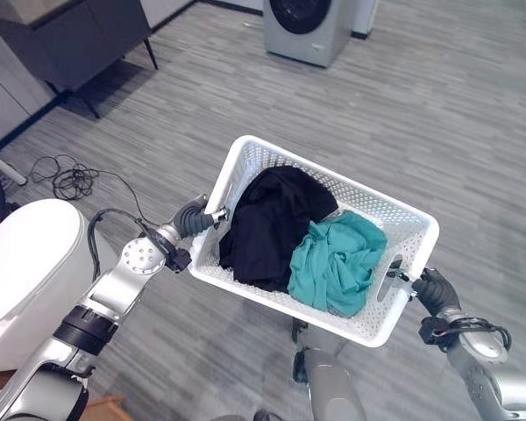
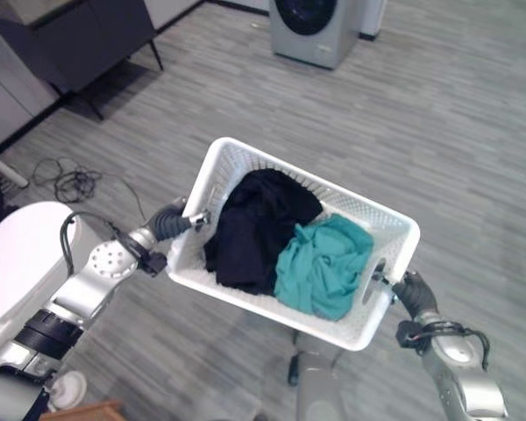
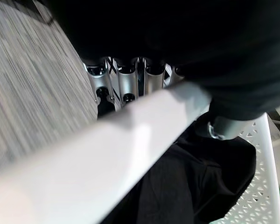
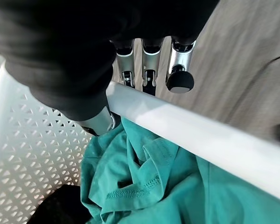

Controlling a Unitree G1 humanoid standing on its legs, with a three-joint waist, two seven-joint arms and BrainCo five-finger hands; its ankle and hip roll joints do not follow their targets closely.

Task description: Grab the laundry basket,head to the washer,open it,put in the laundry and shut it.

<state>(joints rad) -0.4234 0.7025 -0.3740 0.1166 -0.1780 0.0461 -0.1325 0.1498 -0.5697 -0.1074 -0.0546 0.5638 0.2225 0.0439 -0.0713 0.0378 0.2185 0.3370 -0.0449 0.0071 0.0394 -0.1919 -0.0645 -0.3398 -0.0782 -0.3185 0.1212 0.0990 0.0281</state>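
basket (image 1: pixel 245 162) held up off floor | L hand (image 1: pixel 195 219) + R hand (image 1: pixel 431 288) fingers curled round its end rims | black garment (image 1: pixel 267 224), teal garment (image 1: pixel 337 259) inside | washer (image 1: pixel 307 26) far beyond basket

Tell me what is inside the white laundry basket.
The basket holds a black garment on the robot's left side and a teal garment on its right. Whatever lies beneath them is covered, as is the basket's bottom.

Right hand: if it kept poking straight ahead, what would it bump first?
The right hand already grips the basket rim; straight on, it would probably meet the teal cloth first.
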